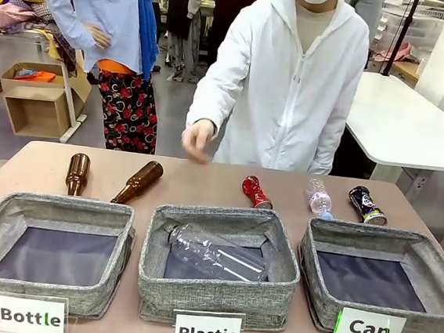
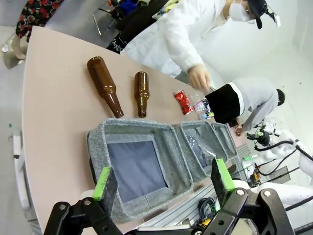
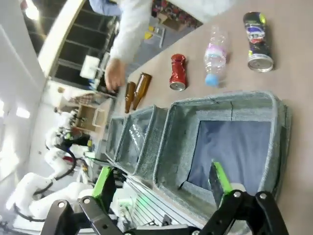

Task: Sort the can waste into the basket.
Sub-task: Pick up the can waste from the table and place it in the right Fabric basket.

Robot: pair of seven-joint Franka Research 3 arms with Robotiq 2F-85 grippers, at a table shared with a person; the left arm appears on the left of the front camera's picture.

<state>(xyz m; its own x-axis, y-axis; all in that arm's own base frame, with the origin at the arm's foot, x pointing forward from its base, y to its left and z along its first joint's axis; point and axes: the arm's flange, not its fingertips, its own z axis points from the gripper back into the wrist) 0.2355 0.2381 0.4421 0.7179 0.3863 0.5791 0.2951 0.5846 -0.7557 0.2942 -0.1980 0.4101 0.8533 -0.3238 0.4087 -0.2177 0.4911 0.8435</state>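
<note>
- Left gripper: jaws spread and empty, at the near side of the Bottle basket, well apart from both cans.
- Red can: lies near the tabletop's far edge, behind the Plastic basket, long axis slanting far-left to near-right.
- Black can: same slant, just beyond the far rim of the Can basket.
- Right gripper: jaws spread and empty at that basket's near side. Both cans lie ahead of it, so use this nearer arm.

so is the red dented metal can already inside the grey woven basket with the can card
No, the red dented metal can lies on the table, outside the grey woven basket with the "Can" card.
</note>
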